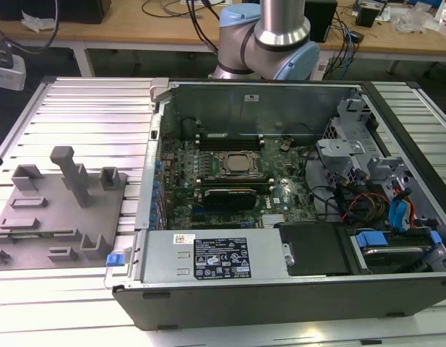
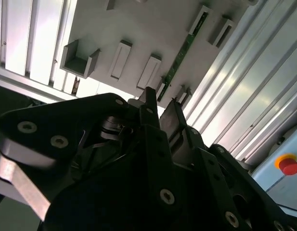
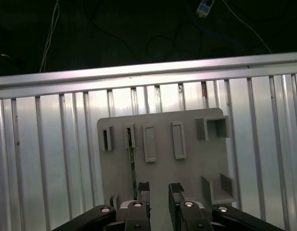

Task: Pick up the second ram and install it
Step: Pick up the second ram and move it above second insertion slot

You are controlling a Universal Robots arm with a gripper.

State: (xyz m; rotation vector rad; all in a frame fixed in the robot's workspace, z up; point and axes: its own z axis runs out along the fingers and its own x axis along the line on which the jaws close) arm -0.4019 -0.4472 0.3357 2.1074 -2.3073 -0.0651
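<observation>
**Open gripper poised above the second ram in its holder tray**

In the first wrist view the gripper [image 3: 159,192] hangs over the grey holder tray [image 3: 187,168]. Its fingers are parted by a narrow gap with nothing between them. The second ram [image 3: 133,163], a thin green stick, stands on edge in the tray. It runs from a slotted block [image 3: 130,137] near one tray edge towards the edge beneath the gripper.

The stick appears to line up with one finger rather than with the gap. A clean grasp would likely need the gap centred over the stick, the fingers square to its flat faces, and a straight lift clear of the blocks.

From the exterior view's left, the tray lies on the slatted metal table [image 1: 92,108], and its upright blocks [image 1: 72,173] crowd the space around the stick. The side wall [image 1: 154,166] of the open computer case [image 1: 280,300] rises next, between the tray and the motherboard [image 1: 176,163]. The black memory slots [image 1: 230,137] lie beside the processor socket [image 1: 237,165], with the power supply [image 1: 165,253] along the case's near edge. Towards the exterior view's right, the drive cage [image 1: 345,155] and the red and blue cables [image 1: 396,206] sit well apart from the slots and look unlikely to interfere
</observation>
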